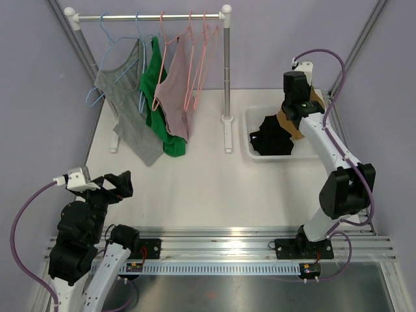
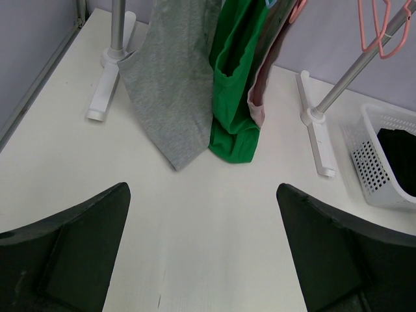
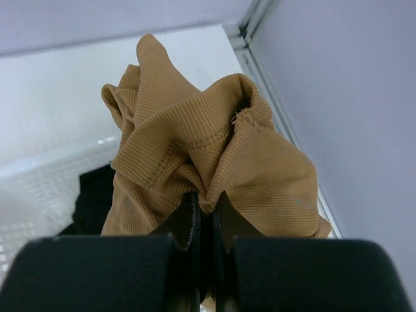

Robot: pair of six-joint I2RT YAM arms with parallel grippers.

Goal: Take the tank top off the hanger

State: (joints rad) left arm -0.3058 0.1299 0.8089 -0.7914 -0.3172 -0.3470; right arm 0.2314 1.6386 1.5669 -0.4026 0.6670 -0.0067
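Tank top, tan ribbed knit, off any hanger: bunched into a crumpled wad and pinched at its lower folds by the right gripper, whose jaws are closed tight on the cloth. In the top view the top hangs under the right gripper at the far right of the table, over the right part of the basket. Basket: white, perforated plastic, holding a black garment heaped inside; the right wrist view shows the same black cloth below and left of the tan top, with the basket wall beyond it. Rack: metal rail on two posts with white feet, along the far edge of the table, its right foot just beside the basket. On the rail, blue hangers and pink hangers. Hung there, left to right: grey top, green top, mauve top; the grey and green hems reach the table. Left gripper: near left corner of the table, high over the surface, jaws spread wide and holding nothing; its wrist view shows both dark fingers at the frame's lower corners, bare tabletop between them, and the grey top, green top and basket beyond.
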